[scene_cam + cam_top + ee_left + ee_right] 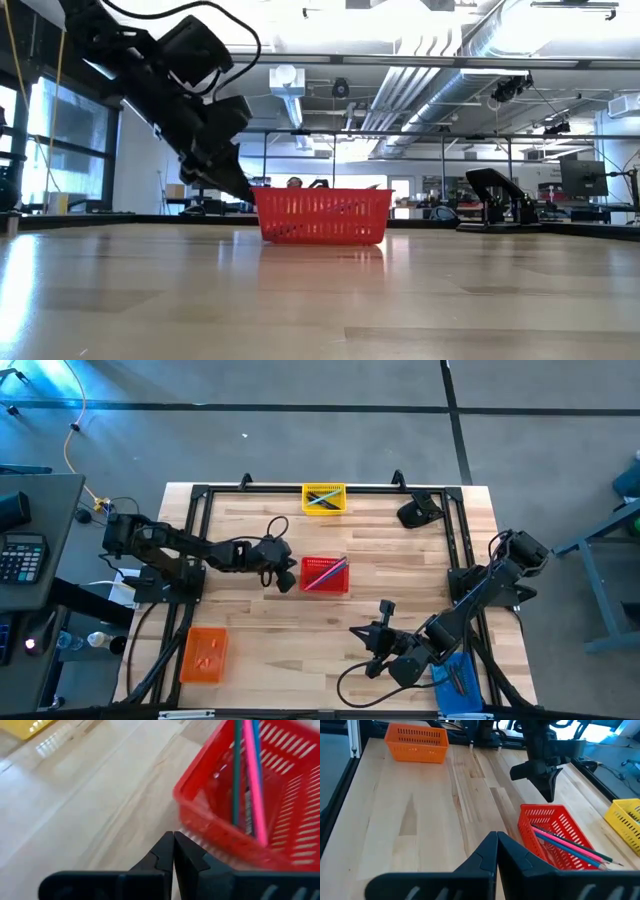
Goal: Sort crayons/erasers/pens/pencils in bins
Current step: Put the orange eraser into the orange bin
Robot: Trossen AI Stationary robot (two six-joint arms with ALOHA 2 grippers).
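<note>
The pencils (572,845) are seen lying in the red bin (324,574), which stands near the middle of the table (400,580); pink, teal and green sticks are laid slantwise across it, their ends propped on its rim. More coloured sticks are held in the yellow bin (323,498) at the far edge, small orange-pink lumps, taken for erasers (205,655), are scattered in the orange bin (203,655) at the near left corner, and dark sticks, probably pens (458,678), are kept in the blue bin (462,682) at the near right corner. No loose crayon, eraser, pen or pencil is found on the bare wood in any view, so the sorting is judged to be finished or very nearly so. The left gripper (287,578) is held just beside the red bin's left wall, low over the table, with its fingers pressed together and nothing between them. The right gripper (377,643) is poised over open wood, near the blue bin, its fingers likewise closed on nothing. The step in hand is judged to be a withdrawal after a last drop into the red bin. For the next move, little is called for: both arms can be drawn back clear of the bins, care being taken that the red bin is not nudged by the left gripper.
</note>
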